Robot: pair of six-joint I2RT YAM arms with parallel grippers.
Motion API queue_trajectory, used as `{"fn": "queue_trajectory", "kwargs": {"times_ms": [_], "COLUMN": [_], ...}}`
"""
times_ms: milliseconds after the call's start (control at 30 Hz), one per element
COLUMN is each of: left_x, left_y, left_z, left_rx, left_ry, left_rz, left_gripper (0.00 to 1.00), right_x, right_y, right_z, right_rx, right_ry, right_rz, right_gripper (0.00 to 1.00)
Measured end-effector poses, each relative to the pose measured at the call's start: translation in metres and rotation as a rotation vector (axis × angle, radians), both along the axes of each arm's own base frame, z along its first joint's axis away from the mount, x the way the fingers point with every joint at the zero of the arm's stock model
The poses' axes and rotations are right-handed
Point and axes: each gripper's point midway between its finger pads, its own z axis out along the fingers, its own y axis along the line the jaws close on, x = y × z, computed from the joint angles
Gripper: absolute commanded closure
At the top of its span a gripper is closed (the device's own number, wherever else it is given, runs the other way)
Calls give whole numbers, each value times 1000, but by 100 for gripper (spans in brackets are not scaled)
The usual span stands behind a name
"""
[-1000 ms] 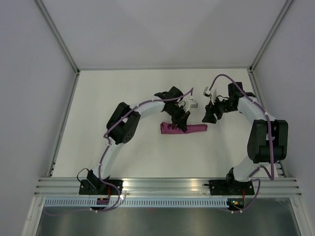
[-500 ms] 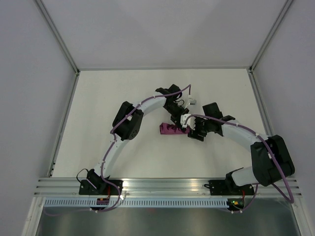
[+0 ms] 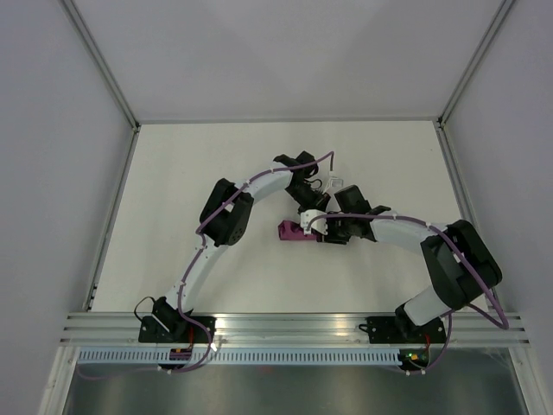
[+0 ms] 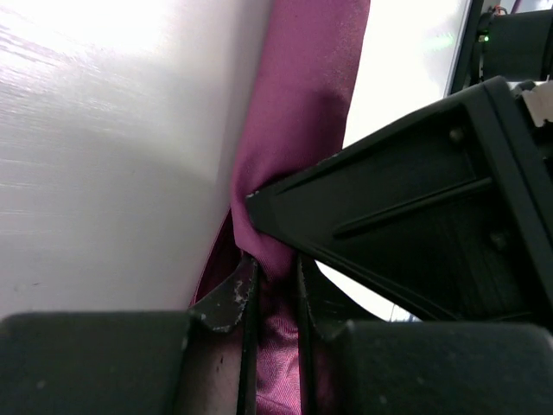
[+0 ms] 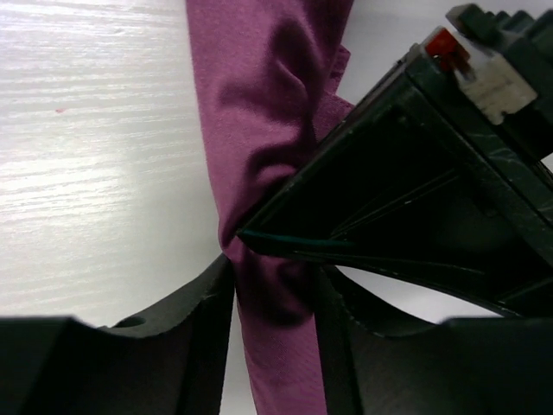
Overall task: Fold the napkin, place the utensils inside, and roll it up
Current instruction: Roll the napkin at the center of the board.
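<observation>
The plum-magenta napkin [image 3: 289, 230] lies as a narrow rolled bundle at the table's middle; only its left end shows from above. My left gripper [image 3: 309, 218] comes down on it from behind. In the left wrist view the left gripper [image 4: 275, 268] is shut on a pinch of the napkin [image 4: 302, 104]. My right gripper [image 3: 321, 233] meets it from the right. In the right wrist view the right gripper [image 5: 275, 277] has its jaws closed in on both sides of the napkin roll [image 5: 251, 104], just beside the left gripper's fingers. No utensils show.
The white table [image 3: 190, 190] is walled by grey panels at the back and sides. An aluminium rail [image 3: 294, 324] runs along the near edge, carrying both arm bases. The two arms cross close together over the napkin.
My right arm swung in from the right side of the table to the napkin and closed around it beside the left gripper. The left gripper stayed on the napkin, which shifted slightly left.
</observation>
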Motion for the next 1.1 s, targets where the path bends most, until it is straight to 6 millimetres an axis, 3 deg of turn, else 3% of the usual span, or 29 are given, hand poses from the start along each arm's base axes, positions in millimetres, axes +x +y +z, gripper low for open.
{"fn": "queue_trajectory", "kwargs": {"times_ms": [67, 100, 200, 267, 500, 700, 933, 1100], "left_x": [-1, -1, 1, 4, 30, 81, 147, 156], "left_y": [0, 1, 2, 4, 14, 26, 62, 97], "left_z": [0, 0, 1, 1, 5, 31, 83, 98], "left_rx": [0, -1, 1, 3, 35, 36, 33, 109], "left_ry": [9, 11, 10, 14, 5, -120, -276, -337], "left_rz": [0, 0, 6, 16, 118, 271, 530, 714], "left_gripper": [87, 79, 65, 61, 57, 55, 57, 57], "right_x": [3, 3, 4, 5, 20, 30, 36, 42], "right_y": [0, 0, 1, 2, 8, 8, 9, 9], "right_z": [-1, -2, -2, -2, -2, -3, -3, -4], "right_rx": [-6, -10, -20, -25, -33, -28, 13, 67], "right_ry": [-1, 0, 19, 37, 78, 142, 288, 425], "right_rz": [-3, -3, -8, -18, -70, -141, -227, -304], "right_gripper": [61, 68, 77, 78, 80, 81, 81, 81]}}
